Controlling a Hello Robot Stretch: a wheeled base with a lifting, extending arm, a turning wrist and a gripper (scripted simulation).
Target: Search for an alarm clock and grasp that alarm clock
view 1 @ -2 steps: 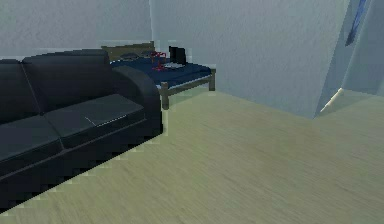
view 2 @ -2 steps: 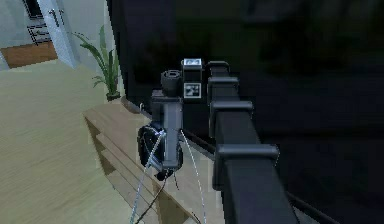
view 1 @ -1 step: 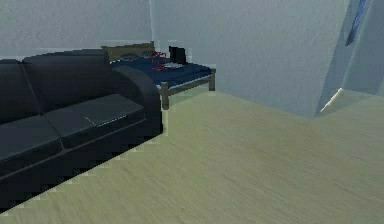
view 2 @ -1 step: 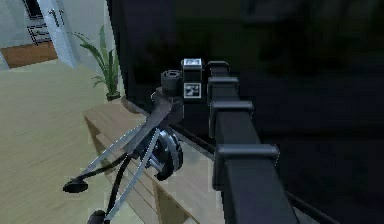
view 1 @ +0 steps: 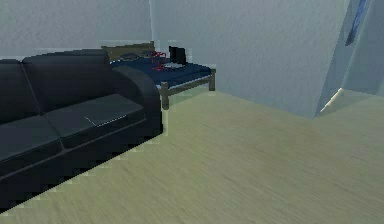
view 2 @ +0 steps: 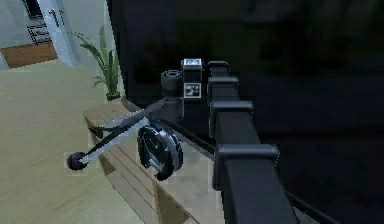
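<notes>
Two views of one moment in the search stage. In the forward view a dark sofa (view 1: 70, 100) stood at the left, with a bed (view 1: 188, 72) under a blue cover just beyond its arm and bare wooden floor (view 1: 250, 160) between the robot and both. The alarm clock's place could not be fixed. A round, clock-like thing beside the gripper, at the wooden bench, was judged the likeliest candidate. In the arm side view the arm (view 2: 245, 150) reached out beside a large dark screen (view 2: 300, 60). The tool (view 2: 105, 140) lay in front of the low wooden bench (view 2: 130, 185) that carried the screen, its fingers apart with nothing between them. A potted plant (view 2: 105, 60) stood beyond the bench's end. The chief hazard was judged to be the base turning or driving toward the bed while the arm was extended. The fingers could then sweep into the bench edge, the screen or the plant. A second hazard was clipping the sofa's corner on a direct line to the bed. A third was committing to the round thing before a closer look confirmed it as a clock.
</notes>
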